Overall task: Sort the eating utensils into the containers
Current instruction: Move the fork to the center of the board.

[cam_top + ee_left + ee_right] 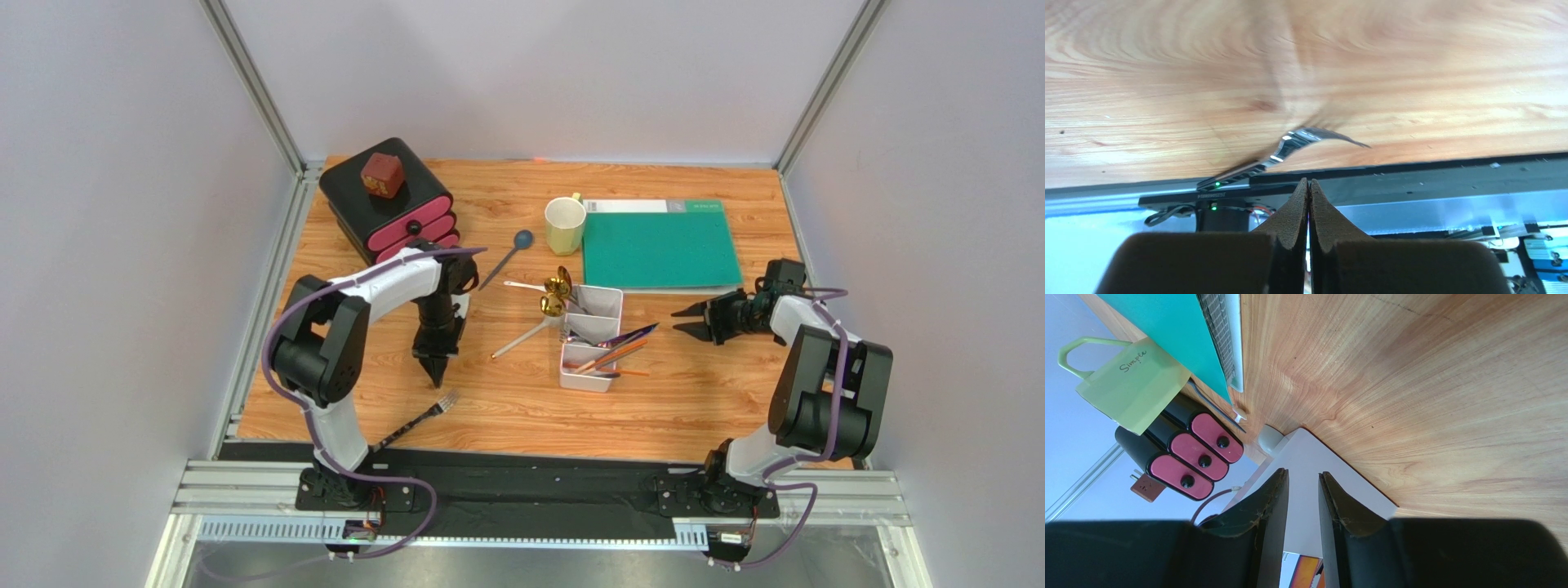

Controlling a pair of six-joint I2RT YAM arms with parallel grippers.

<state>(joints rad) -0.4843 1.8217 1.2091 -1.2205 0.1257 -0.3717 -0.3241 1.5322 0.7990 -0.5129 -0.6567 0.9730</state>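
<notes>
1. Barely underway, I judge: the wooden bench [687,404] carries most of the utensils loose.
2. White plastic divided tray [604,298], just ahead of the half-parted, empty right gripper [691,324], holds orange-brown sticks [610,358] and an iridescent purple piece [629,335].
3. Left gripper [434,365] is clenched on nothing; a silver metal fork [429,417] lies just beyond its tips, untouched.
4. Gold spoons [558,294] and a blue spoon [504,262] wait off to that gripper's right, unsorted.

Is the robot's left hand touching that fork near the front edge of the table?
Apart. The top view shows bare table between the shut left hand and the fork; the left wrist view shows nothing between its fingers.
</notes>
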